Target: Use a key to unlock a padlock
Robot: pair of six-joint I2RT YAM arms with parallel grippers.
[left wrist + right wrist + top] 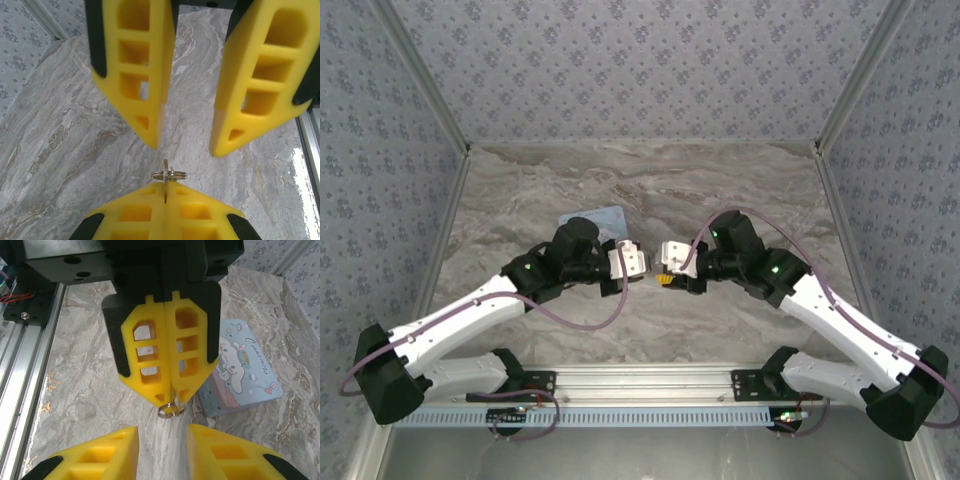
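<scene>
My left gripper (165,189) is shut on a small silvery key (165,169). The key's end and its split ring (169,175) stick out past the yellow fingertips. My right gripper (162,437) is open and faces the left one tip to tip. Its two yellow fingers (131,75) stand apart just beyond the key ring, which does not touch them. In the right wrist view the left gripper (172,392) shows closed, with the ring (171,410) hanging at its tip. From above, both grippers (638,262) (665,268) meet over the table's middle. The padlock is out of view.
A pale blue tin with a cartoon picture (240,370) lies flat on the marble table (720,190), behind the left arm (595,218). Patterned walls close off the back and sides. An aluminium rail (650,380) runs along the near edge.
</scene>
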